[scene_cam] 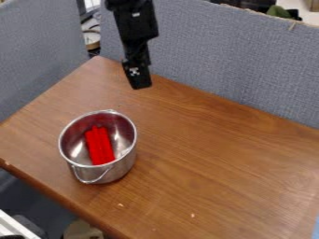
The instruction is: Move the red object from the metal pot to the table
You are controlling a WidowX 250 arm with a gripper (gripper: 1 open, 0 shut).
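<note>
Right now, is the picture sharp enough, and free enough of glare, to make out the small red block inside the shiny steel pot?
Camera view: the whole picture is soft and coarse, so edges are fuzzy; the small red block still stands out clearly inside the shiny steel pot; the pot's rim shows pale reflections but no blinding glare; the black gripper, raised above the brown wooden table, is slightly blurred.

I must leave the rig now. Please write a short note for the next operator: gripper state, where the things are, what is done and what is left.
Gripper: open, holding nothing, raised above the table's far side, apart from the pot.
Red object: lying inside the metal pot.
Metal pot: near the front left of the table.
Done: nothing.
Left: grasp the red object, lift it out, set it on the table.
</note>
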